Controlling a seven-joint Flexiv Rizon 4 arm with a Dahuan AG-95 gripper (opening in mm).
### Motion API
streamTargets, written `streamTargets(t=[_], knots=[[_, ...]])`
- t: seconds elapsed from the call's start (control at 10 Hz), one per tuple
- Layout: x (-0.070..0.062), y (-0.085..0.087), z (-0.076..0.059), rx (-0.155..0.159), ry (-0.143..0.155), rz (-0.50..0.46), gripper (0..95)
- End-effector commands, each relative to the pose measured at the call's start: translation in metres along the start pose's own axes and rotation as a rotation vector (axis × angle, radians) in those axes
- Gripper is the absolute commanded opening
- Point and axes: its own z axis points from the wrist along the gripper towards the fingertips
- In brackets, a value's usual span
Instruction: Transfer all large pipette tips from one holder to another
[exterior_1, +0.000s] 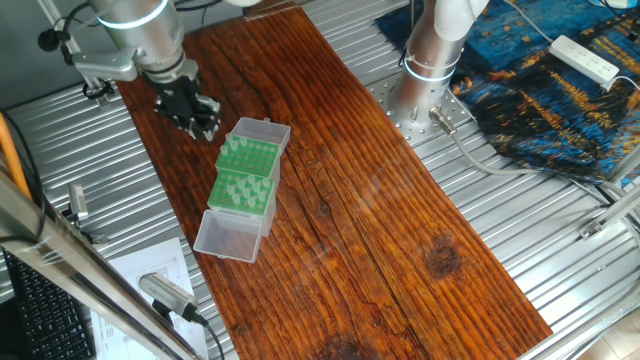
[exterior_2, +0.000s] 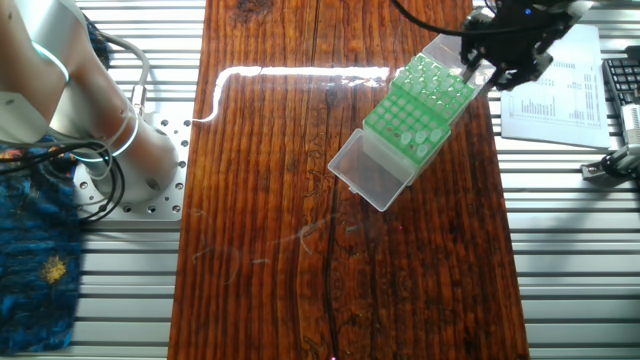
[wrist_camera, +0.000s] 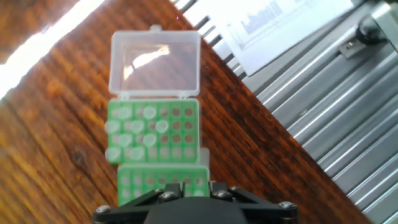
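Two green racks lie end to end on the wooden board, each with a clear lid folded open. The rack farther from my hand (exterior_1: 242, 195) (exterior_2: 403, 125) (wrist_camera: 153, 132) holds the pale large pipette tips (wrist_camera: 132, 134) (exterior_1: 238, 188) (exterior_2: 422, 140), bunched on one side of it. The nearer rack (exterior_1: 249, 157) (exterior_2: 428, 82) (wrist_camera: 163, 177) shows mostly bare holes, and my hand hides part of it. My gripper (exterior_1: 200, 112) (exterior_2: 497, 55) (wrist_camera: 196, 186) hovers at the outer end of the nearer rack. Its fingers are apart with nothing between them.
The clear lids (exterior_1: 227, 238) (exterior_1: 266, 131) stick out at both ends of the racks. A printed paper sheet (exterior_2: 555, 85) lies on the slatted metal table beside the board. The arm's base (exterior_1: 425, 70), a blue cloth (exterior_1: 545, 90) and a power strip (exterior_1: 585, 58) are across the board.
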Motion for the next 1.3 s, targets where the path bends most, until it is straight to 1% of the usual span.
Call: streamTargets(t=[0.1, 0.2, 0.3, 0.5, 0.7, 0.8, 0.9, 1.0, 1.3], knots=[[-0.017, 0.016, 0.020, 0.010, -0.030, 0.202, 19.0], [-0.025, 0.020, 0.025, 0.014, -0.023, 0.220, 19.0], [-0.033, 0.025, 0.030, 0.013, -0.022, 0.252, 19.0], [-0.044, 0.033, 0.038, 0.016, -0.017, 0.333, 19.0], [-0.051, 0.038, 0.044, 0.021, -0.014, 0.352, 19.0], [-0.052, 0.038, 0.048, 0.030, -0.008, 0.349, 19.0], [-0.050, 0.037, 0.054, 0.036, -0.006, 0.346, 19.0], [-0.046, 0.037, 0.060, 0.038, -0.012, 0.350, 19.0], [-0.039, 0.039, 0.070, 0.042, -0.016, 0.357, 19.0]])
